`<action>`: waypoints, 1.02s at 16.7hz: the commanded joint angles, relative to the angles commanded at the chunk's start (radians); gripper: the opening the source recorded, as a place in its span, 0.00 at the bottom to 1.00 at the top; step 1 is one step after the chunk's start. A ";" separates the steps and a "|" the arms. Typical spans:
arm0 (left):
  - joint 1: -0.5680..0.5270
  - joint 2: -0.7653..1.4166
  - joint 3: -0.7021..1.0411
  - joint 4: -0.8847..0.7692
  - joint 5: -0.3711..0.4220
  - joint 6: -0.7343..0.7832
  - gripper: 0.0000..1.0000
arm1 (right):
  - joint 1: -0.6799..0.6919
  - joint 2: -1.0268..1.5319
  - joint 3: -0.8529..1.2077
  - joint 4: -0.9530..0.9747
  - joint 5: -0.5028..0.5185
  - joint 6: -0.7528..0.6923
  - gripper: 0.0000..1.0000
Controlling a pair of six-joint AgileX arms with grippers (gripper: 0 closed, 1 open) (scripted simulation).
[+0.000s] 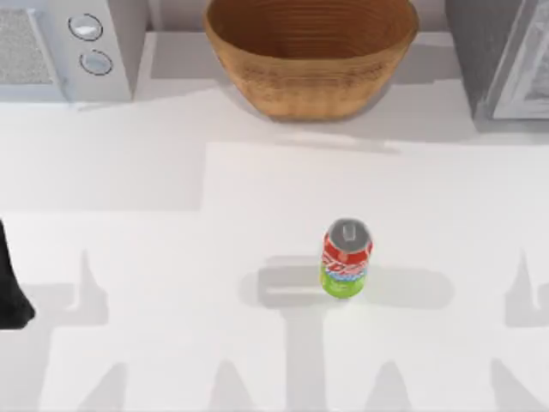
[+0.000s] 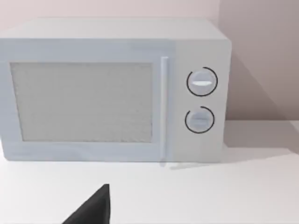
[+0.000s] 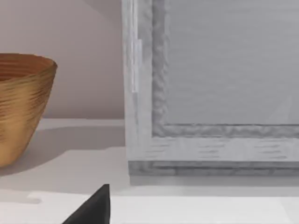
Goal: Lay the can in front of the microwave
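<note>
Overhead, upright can [image 1: 346, 257], microwave [image 1: 64, 47] apart.

Small drink can [image 1: 346, 257]: silver top, red upper body, white-blue band, lime-green base. Boxy microwave [image 2: 112, 91]: pale grey-white, speckled grey mesh window. Woven basket [image 1: 310, 53]: golden-brown. Desk [image 1: 154, 257]: white.

White table [image 1: 129, 257], bearing four things: microwave [image 1: 64, 47] at far left corner, woven basket [image 1: 310, 53] at far middle, darker grey box [image 1: 506, 56] at far right, can [image 1: 346, 257] upright near centre, well apart from all.
</note>
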 joint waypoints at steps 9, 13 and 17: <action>-0.094 0.269 0.256 -0.164 0.001 -0.004 1.00 | 0.000 0.000 0.000 0.000 0.000 0.000 1.00; -0.208 0.589 0.562 -0.362 0.002 -0.008 1.00 | 0.000 0.000 0.000 0.000 0.000 0.000 1.00; -0.346 0.975 0.934 -0.602 0.003 -0.013 1.00 | 0.000 0.000 0.000 0.000 0.000 0.000 1.00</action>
